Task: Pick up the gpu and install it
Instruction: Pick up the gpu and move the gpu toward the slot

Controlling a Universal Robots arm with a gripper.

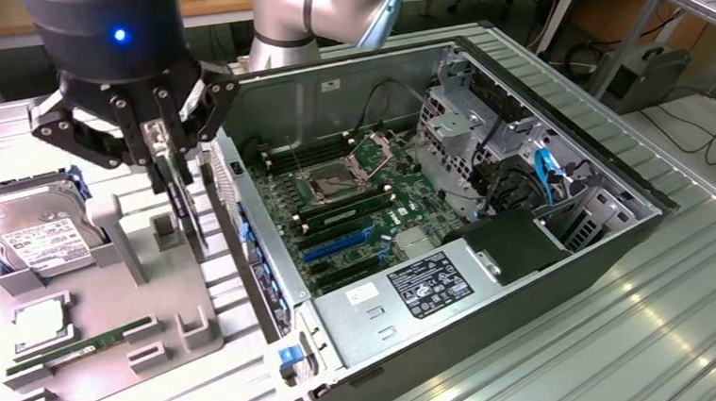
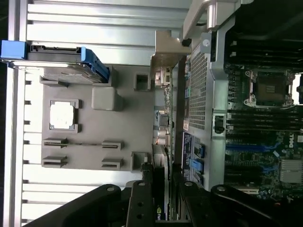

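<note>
**A:** Starting with the exterior view: where do we place the gpu (image 1: 186, 217)?

**B:** We see it held on edge in the air above the grey holder (image 1: 150, 300), just beside the open case (image 1: 495, 342), on the exterior view's left of it. It is outside the case, not in it.

**A:** And the tool (image 1: 174, 175)?

**B:** It stands straight above the card. Its two fingers (image 1: 157, 153) reach down either side of the top edge, with very little gap between them.

**A:** What else do we note near the case?

**B:** The hard drive (image 1: 31, 240) sits in that holder, on the side away from the case, and the holder and case rest on the ribbed metal surface (image 1: 668, 311). Inside the case, the blue slots (image 1: 336, 245) carry no card.

**A:** Now the wrist view.

**B:** There we look along the thin edge of the gpu (image 2: 163, 156). It runs parallel to the perforated wall of the case (image 2: 199, 85), just beside it. The tool (image 2: 162, 198) has a dark finger against each face of the card, so we read it as pinching the gpu. How firmly, we cannot tell.

**A:** So how far along are we?

**B:** Early, by our judgement. The grip looks made, and the card is lifted out of the holder. Carrying it to the case and seating it inside are both undone.
</note>
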